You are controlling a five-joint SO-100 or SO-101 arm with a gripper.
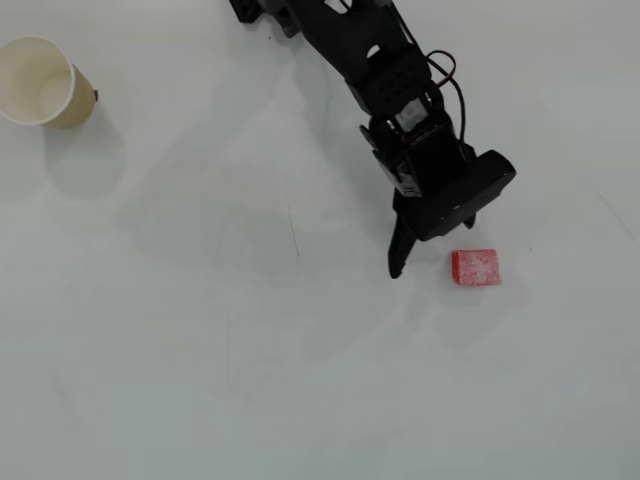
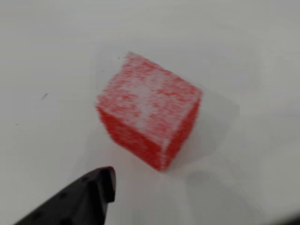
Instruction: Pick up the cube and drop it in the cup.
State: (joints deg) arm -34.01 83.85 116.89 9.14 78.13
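Note:
The cube (image 1: 476,267) is a small red block with whitish speckled faces, lying on the white table right of centre in the overhead view. In the wrist view it (image 2: 147,115) fills the middle, slightly blurred. My gripper (image 1: 433,250) hangs just above and left of the cube, open and empty. One black fingertip (image 1: 397,268) reaches down left of the cube, apart from it, and also shows at the lower left of the wrist view (image 2: 96,185). The cream paper cup (image 1: 78,105) stands upright at the far top left, its pale inside empty.
The black arm (image 1: 370,60) comes in from the top centre of the overhead view. A thin dark scratch (image 1: 293,225) marks the white table (image 1: 200,350) left of the gripper.

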